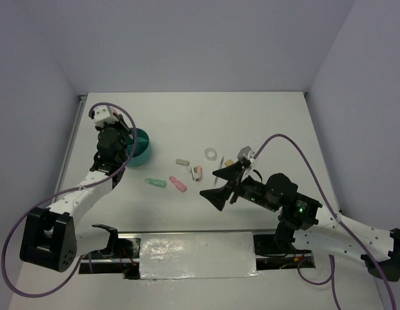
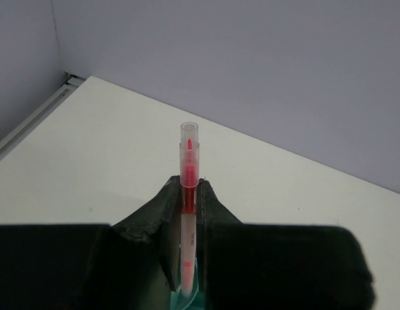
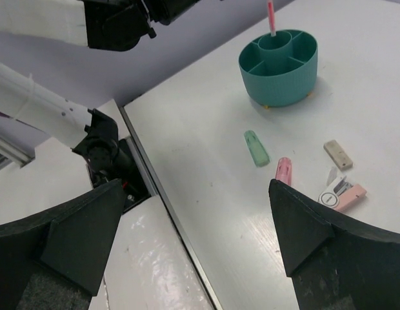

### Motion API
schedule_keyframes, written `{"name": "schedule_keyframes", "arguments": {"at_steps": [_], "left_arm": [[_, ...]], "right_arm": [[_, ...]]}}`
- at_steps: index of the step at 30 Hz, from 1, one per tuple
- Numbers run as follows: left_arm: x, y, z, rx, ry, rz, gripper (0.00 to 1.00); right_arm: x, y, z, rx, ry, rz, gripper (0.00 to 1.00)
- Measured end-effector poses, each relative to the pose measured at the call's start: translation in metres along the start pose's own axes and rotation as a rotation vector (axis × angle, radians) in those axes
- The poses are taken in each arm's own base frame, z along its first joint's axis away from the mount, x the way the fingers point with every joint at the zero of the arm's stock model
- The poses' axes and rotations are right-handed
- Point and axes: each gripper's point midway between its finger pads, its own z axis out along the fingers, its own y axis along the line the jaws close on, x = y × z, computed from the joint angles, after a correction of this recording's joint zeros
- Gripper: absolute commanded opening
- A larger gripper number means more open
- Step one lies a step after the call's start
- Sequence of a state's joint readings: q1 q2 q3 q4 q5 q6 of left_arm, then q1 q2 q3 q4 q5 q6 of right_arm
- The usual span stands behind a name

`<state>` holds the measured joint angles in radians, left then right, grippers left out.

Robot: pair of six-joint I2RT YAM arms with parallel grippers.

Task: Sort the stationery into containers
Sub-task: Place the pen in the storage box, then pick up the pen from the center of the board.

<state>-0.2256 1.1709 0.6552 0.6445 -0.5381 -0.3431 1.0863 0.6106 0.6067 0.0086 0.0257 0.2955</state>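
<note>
The left gripper (image 2: 189,201) is clamped on the upright red-pink pen (image 2: 189,158), its lower end inside the central ring of the teal organiser cup (image 3: 277,81), while the right gripper (image 3: 195,194) hangs empty, fingers wide apart, above the table (image 3: 200,123) near a thin pen

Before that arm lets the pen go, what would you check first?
1. Grip: left gripper shut on pen: ok.
2. Aim: pen lined up with the cup's centre ring: ok.
3. Depth: pen end touching the bottom: cannot tell.
4. Other arm: right gripper open, apart from cup: ok.
5. Sorting done: not ok; green eraser and pink eraser lie on the table.
</note>
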Motion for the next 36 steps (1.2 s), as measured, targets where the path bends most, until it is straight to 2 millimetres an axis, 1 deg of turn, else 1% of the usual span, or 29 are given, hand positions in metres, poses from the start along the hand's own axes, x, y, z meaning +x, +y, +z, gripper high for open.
{"name": "schedule_keyframes", "arguments": {"at_steps": [1, 5, 9, 10, 12, 14, 16, 17, 18, 20, 21, 23, 24, 25, 26, 28, 29, 31, 32, 34, 36], "left_arm": [[0.004, 0.001, 0.003, -0.004, 0.005, 0.004, 0.00], [0.009, 0.003, 0.007, -0.012, 0.006, 0.008, 0.01], [0.011, 0.005, 0.010, -0.015, -0.008, 0.000, 0.09], [0.013, 0.005, 0.010, -0.016, -0.008, -0.001, 0.09], [0.023, 0.006, 0.012, -0.015, 0.010, 0.004, 0.10], [0.038, 0.009, 0.012, -0.016, 0.036, 0.015, 0.10], [0.054, 0.014, 0.010, -0.023, 0.068, 0.025, 0.15], [0.062, 0.017, 0.008, -0.028, 0.085, 0.027, 0.18], [0.067, 0.018, 0.007, -0.031, 0.097, 0.031, 0.30], [0.073, 0.021, 0.005, -0.033, 0.114, 0.036, 0.42], [0.073, 0.021, 0.004, -0.032, 0.113, 0.036, 0.52], [0.070, 0.020, 0.004, -0.029, 0.109, 0.030, 0.58], [0.068, 0.020, 0.003, -0.028, 0.106, 0.026, 0.64], [0.066, 0.019, 0.002, -0.028, 0.103, 0.024, 0.66], [0.064, 0.019, 0.002, -0.027, 0.100, 0.015, 0.73], [0.061, 0.019, 0.000, -0.028, 0.099, 0.003, 0.78], [0.060, 0.019, 0.000, -0.029, 0.100, 0.000, 0.83], [0.059, 0.020, -0.004, -0.033, 0.114, -0.010, 0.90], [0.059, 0.020, -0.006, -0.037, 0.128, -0.014, 0.99], [0.050, 0.017, -0.011, -0.039, 0.148, -0.046, 0.99], [0.033, 0.009, -0.013, -0.036, 0.168, -0.086, 0.99]], "right_arm": [[0.002, 0.000, 0.001, 0.000, 0.009, 0.000, 1.00], [0.012, -0.003, 0.007, 0.007, 0.043, -0.001, 1.00], [0.015, -0.003, 0.009, 0.010, 0.054, -0.003, 1.00], [0.015, -0.004, 0.009, 0.010, 0.055, -0.005, 1.00], [0.016, -0.004, 0.009, 0.012, 0.057, -0.006, 1.00], [0.017, -0.004, 0.010, 0.013, 0.061, -0.006, 1.00], [0.017, -0.005, 0.010, 0.013, 0.061, -0.006, 1.00], [0.017, -0.005, 0.010, 0.013, 0.060, -0.006, 1.00], [0.017, -0.004, 0.010, 0.013, 0.059, -0.006, 1.00], [0.016, -0.004, 0.009, 0.013, 0.058, -0.006, 1.00], [0.016, -0.004, 0.009, 0.013, 0.058, -0.007, 1.00], [0.016, -0.005, 0.009, 0.014, 0.058, -0.007, 1.00], [0.016, -0.005, 0.009, 0.014, 0.058, -0.008, 1.00], [0.016, -0.005, 0.009, 0.014, 0.058, -0.008, 1.00], [0.016, -0.005, 0.009, 0.015, 0.057, -0.009, 1.00], [0.016, -0.006, 0.009, 0.019, 0.056, -0.010, 1.00], [0.016, -0.007, 0.009, 0.024, 0.055, -0.010, 1.00], [0.016, -0.010, 0.010, 0.045, 0.055, -0.009, 1.00], [0.018, -0.015, 0.011, 0.065, 0.063, -0.006, 1.00], [0.023, -0.029, 0.014, 0.132, 0.085, 0.016, 1.00], [0.026, -0.049, 0.018, 0.229, 0.104, 0.056, 1.00]]}}
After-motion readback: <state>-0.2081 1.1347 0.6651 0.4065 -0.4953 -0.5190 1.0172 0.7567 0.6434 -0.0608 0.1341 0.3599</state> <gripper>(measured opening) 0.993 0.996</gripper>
